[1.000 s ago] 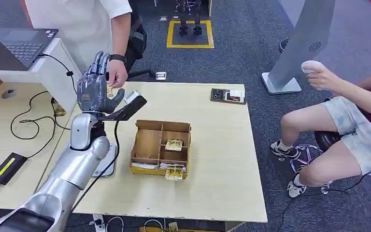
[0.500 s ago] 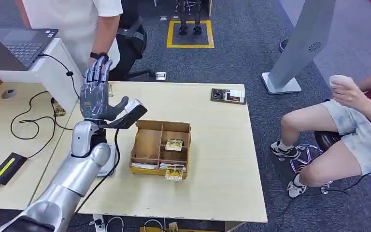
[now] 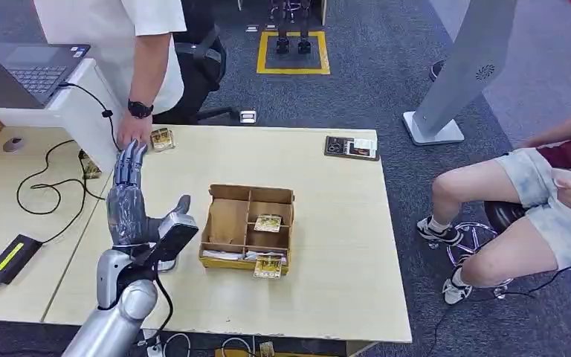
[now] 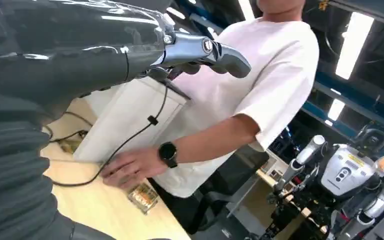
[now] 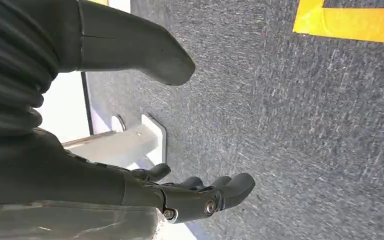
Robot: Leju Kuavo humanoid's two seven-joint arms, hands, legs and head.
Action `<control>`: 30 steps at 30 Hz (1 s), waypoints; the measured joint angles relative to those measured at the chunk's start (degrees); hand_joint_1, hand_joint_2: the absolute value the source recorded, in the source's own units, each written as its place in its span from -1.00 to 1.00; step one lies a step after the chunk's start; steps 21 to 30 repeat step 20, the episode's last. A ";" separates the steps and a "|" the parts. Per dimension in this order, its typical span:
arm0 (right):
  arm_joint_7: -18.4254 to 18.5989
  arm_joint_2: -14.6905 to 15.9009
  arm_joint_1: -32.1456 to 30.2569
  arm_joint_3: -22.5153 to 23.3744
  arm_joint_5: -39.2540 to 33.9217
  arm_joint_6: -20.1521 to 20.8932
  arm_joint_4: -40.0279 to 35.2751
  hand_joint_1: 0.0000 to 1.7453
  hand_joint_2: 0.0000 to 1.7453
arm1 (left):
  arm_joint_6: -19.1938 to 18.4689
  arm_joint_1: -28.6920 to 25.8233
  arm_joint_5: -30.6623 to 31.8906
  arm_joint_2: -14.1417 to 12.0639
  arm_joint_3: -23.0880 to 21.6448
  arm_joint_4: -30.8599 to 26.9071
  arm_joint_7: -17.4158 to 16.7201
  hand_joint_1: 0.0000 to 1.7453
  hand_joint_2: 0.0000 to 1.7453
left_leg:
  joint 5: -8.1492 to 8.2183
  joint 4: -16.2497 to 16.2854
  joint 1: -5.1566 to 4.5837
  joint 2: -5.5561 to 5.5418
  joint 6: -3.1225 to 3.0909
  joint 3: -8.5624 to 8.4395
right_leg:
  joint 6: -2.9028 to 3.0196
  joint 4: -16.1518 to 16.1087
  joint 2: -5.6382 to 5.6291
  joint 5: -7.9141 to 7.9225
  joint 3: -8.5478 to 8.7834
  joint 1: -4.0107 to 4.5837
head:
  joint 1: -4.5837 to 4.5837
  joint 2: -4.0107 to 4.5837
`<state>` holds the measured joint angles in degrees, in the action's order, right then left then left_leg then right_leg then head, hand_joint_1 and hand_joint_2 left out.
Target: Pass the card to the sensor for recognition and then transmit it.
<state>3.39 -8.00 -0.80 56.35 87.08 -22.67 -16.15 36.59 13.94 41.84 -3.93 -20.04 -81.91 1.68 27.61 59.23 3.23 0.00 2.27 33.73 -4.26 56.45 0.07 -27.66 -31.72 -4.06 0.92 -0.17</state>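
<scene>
Left hand [image 3: 130,204] is seen lower left, fingers spread, nothing held. Card [image 3: 162,138] lies upper left by person's hand [image 3: 129,138]; collision risked if reached for now.

Right hand [image 5: 190,192] hangs over carpet, open, fingers extended, nothing held.

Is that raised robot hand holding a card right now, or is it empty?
Empty. The left hand is raised with straight, spread fingers and nothing between them. A card lies on the table by the standing person's hand.
</scene>
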 joint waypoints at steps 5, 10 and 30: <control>0.79 -1.70 -1.16 1.33 0.74 1.88 -3.43 -1.00 1.00 | 1.05 -5.65 -6.17 0.04 3.01 -4.90 3.41 -1.00 1.00 | 0.00 0.00 0.00 0.01 0.00 0.00 | 0.00 0.00 -0.01 0.00 -0.01 0.00 | -0.02 0.00; 0.96 -3.10 -1.79 2.42 1.18 3.10 -6.36 -1.00 1.00 | 1.77 -8.79 -8.50 0.22 5.11 -7.59 4.54 -1.00 1.00 | 0.00 -0.01 0.00 0.01 0.00 0.00 | 0.00 0.00 -0.01 0.00 0.00 0.00 | -0.02 0.00; 0.75 -5.97 -2.29 5.14 2.93 4.07 -11.02 -1.00 1.00 | 3.15 -15.03 -17.35 3.63 10.12 -12.42 12.62 -1.00 1.00 | 0.00 0.00 0.00 0.01 0.00 -0.01 | 0.00 -0.01 -0.01 0.00 0.00 0.00 | -0.04 0.00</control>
